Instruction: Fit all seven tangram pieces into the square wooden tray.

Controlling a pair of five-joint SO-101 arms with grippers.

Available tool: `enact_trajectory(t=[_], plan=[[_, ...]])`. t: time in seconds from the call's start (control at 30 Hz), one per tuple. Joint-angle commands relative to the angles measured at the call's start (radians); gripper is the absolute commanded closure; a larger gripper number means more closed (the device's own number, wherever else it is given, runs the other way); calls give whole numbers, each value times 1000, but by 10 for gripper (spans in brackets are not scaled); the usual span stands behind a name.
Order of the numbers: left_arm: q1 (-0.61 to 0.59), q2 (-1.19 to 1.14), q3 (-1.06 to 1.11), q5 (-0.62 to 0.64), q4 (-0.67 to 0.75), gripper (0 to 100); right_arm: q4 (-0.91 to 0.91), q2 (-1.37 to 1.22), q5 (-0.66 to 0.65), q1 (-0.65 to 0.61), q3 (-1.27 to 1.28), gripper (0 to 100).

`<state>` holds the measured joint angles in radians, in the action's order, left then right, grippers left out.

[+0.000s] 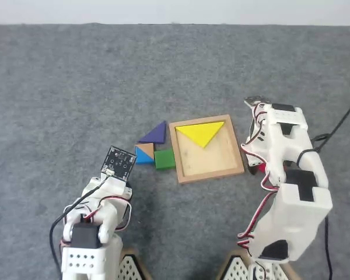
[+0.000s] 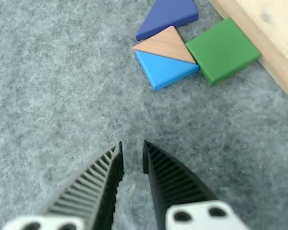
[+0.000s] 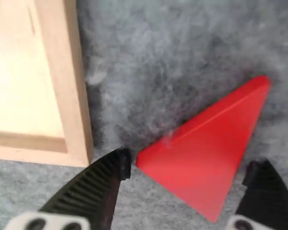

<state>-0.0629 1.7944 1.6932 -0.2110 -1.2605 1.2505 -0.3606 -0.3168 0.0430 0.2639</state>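
The square wooden tray (image 1: pixel 239 153) lies mid-table with a yellow triangle (image 1: pixel 200 133) inside at its far side. Left of the tray sit a dark blue triangle (image 1: pixel 154 134), a tan triangle (image 1: pixel 146 150), a light blue triangle (image 1: pixel 142 157) and a green square (image 1: pixel 164 158). My left gripper (image 2: pixel 133 152) hovers over bare carpet short of these pieces (image 2: pixel 165 69), its fingers nearly together with nothing between them. My right gripper (image 3: pixel 187 165) is open just beside the tray's corner (image 3: pixel 69 96), its two fingers straddling a red triangle (image 3: pixel 206 153) on the carpet. The right arm (image 1: pixel 286 169) covers that piece from above.
Grey carpet covers the whole table, with wide free room on the left and at the back. A pale wall edge runs along the far side. Red and white cables hang along both arms.
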Motion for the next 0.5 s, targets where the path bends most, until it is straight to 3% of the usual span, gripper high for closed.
enact_trajectory(t=[0.0,0.17,0.33,0.47], plan=[[5,23,-10,5,-6,935,-50,-10,52,21,-44,668],[5,23,-10,5,-6,935,-42,-13,63,22,-44,684],[5,23,-10,5,-6,935,-50,-8,64,22,-49,816],[5,23,-10,5,-6,935,-50,-7,64,21,-51,812]])
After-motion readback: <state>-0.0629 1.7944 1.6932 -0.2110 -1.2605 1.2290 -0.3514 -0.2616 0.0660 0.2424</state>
